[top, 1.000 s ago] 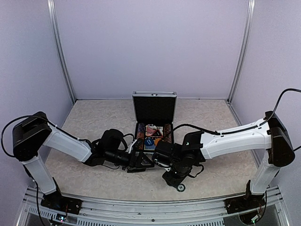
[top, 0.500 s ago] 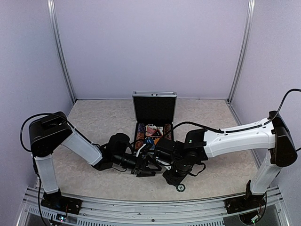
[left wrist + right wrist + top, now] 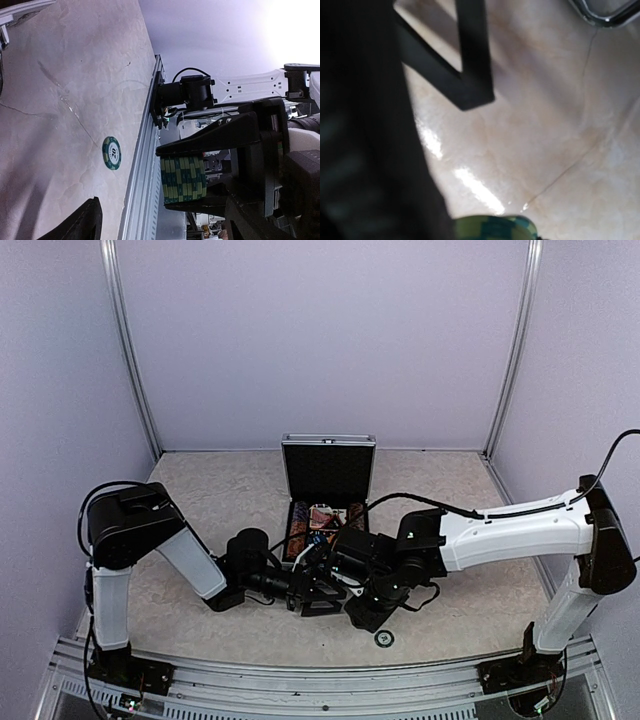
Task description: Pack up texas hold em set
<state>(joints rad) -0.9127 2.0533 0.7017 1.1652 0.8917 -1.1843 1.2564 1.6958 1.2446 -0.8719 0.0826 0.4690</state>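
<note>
Right gripper (image 3: 185, 175) pinches a ribbed, green-striped cylindrical chip stack (image 3: 181, 183).

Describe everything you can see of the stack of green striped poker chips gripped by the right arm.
The stack of green striped poker chips is a short, neatly aligned column of discs, dark green with paler yellow-green edge bars, plastic-looking. The right gripper is shut on it, a black finger pressed on the chips' rims from each side. Its own wrist camera catches only a blurred sliver; from above it is hidden.
</note>
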